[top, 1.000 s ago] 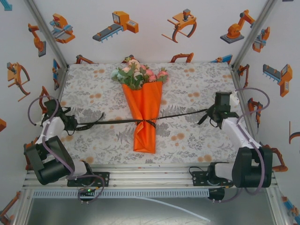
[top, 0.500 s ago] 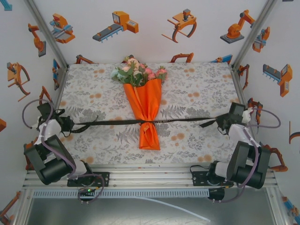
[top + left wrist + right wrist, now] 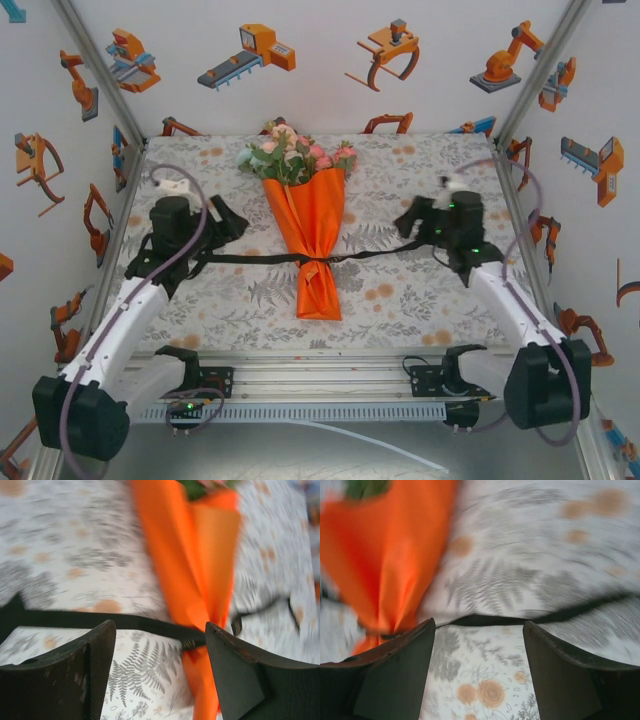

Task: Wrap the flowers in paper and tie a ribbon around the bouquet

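Top view: the bouquet lies at frame centre on the bench, with the flowers toward the top and the cone tip toward the bottom. The stems are hidden inside the paper. The ribbon cinches the narrow lower part of the cone, and its ends run left and right along the bench. Knot detail cannot be made out.

The left tool, left of centre, has its jaws apart and holds nothing. The right tool, right of centre, is the same.

Both wrist views are motion-blurred. The ribbon lettering is unreadable and the flowers are cut off at the top edge. The ribbon crosses beyond the fingers, and contact with them cannot be determined.
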`<act>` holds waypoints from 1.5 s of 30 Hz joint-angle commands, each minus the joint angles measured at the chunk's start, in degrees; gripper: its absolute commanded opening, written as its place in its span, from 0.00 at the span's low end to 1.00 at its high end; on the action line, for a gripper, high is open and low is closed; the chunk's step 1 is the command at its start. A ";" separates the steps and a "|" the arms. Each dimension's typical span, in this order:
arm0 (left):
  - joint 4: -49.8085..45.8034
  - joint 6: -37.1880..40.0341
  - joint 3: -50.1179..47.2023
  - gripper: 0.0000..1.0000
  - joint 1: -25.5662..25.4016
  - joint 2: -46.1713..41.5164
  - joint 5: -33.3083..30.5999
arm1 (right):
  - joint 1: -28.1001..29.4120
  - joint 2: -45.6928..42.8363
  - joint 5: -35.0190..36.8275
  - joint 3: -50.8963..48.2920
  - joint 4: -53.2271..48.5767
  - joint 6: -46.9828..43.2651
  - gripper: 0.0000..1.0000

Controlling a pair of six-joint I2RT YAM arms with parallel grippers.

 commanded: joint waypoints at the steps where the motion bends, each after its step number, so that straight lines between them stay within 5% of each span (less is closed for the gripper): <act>1: 4.66 18.69 -2.50 0.68 -5.28 0.05 3.14 | 10.26 6.09 -6.00 1.55 -2.51 -30.98 0.65; 4: 6.79 27.03 -4.51 0.72 -8.86 1.37 -0.65 | 16.58 13.84 -3.87 5.03 -5.20 -42.97 0.67; 8: 6.96 34.50 -5.70 0.73 -10.26 4.33 -7.27 | 17.47 22.83 -5.49 9.31 -3.17 -43.51 0.68; 13: 9.63 37.05 -7.29 0.75 -10.27 6.26 -4.63 | 18.26 29.80 -7.81 12.13 -0.62 -42.84 0.66; 15: 11.16 37.88 -8.04 0.78 -10.29 7.47 -0.90 | 18.26 31.55 -7.73 11.54 2.61 -41.25 0.52; 19: 10.58 39.00 -6.98 0.85 -10.33 11.05 8.91 | 18.26 29.54 -9.92 8.47 8.15 -38.10 0.00; 27: 18.22 34.72 -5.65 0.96 -10.81 23.39 14.41 | 18.16 24.76 -13.31 3.97 15.68 -29.59 0.00; 39: 31.99 32.71 -7.13 0.98 -13.79 34.42 3.33 | 18.08 25.64 -16.13 3.79 18.99 -24.48 0.00; 42: 34.00 32.53 -6.93 0.87 -14.02 36.09 2.71 | 18.07 25.69 -15.87 2.46 22.12 -21.45 0.00; 45: 35.93 32.14 -7.79 0.61 -14.02 36.31 2.04 | 17.99 25.48 -15.19 0.25 26.55 -17.56 0.00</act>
